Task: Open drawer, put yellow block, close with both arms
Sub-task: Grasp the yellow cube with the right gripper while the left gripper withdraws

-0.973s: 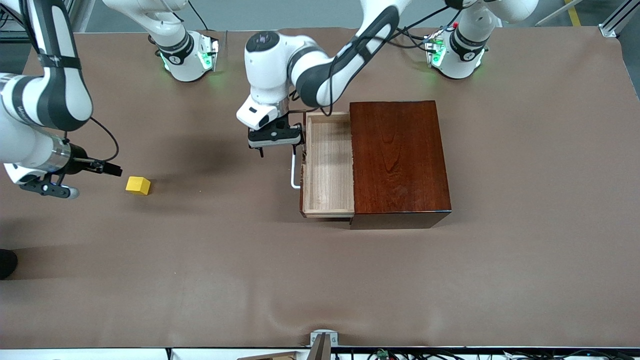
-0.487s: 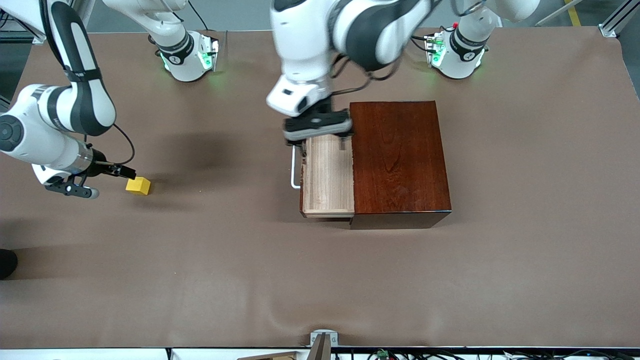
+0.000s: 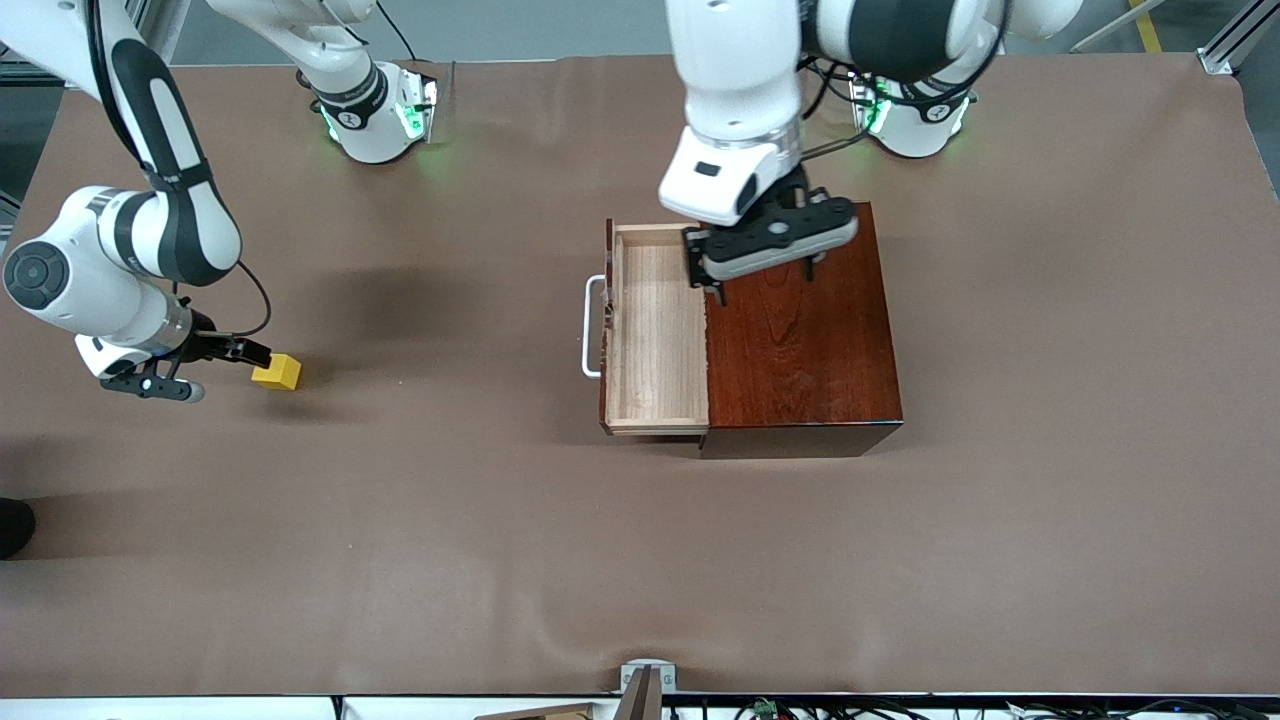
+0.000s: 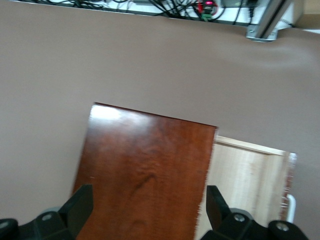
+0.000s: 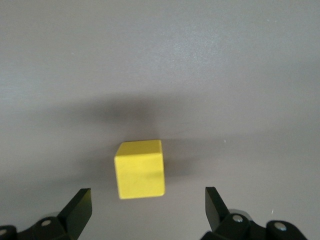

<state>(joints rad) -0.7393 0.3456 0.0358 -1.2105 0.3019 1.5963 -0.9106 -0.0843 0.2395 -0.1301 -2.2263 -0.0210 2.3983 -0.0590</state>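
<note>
The drawer (image 3: 655, 335) stands pulled out of the dark reddish-brown wooden box (image 3: 800, 320), toward the right arm's end of the table. Its pale inside is empty and its white handle (image 3: 592, 327) is free. My left gripper (image 3: 765, 283) hangs open over the box top (image 4: 145, 150), next to the drawer (image 4: 245, 172), with nothing in it (image 4: 149, 189). The yellow block (image 3: 277, 372) lies on the table near the right arm's end. My right gripper (image 3: 155, 388) hovers open just above it. In the right wrist view the block (image 5: 140, 169) sits between the spread fingertips and slightly ahead of them, untouched.
A brown mat (image 3: 640, 560) covers the table. The two arm bases (image 3: 375, 110) (image 3: 915, 105) stand at the edge farthest from the front camera. A metal bracket (image 3: 645, 680) sits at the nearest edge. A dark object (image 3: 15, 525) shows at the right arm's end.
My left gripper has left the drawer handle, risen and swung over the drawer to the box top. My right gripper has come down, still open, toward the yellow block. The drawer stays open.
</note>
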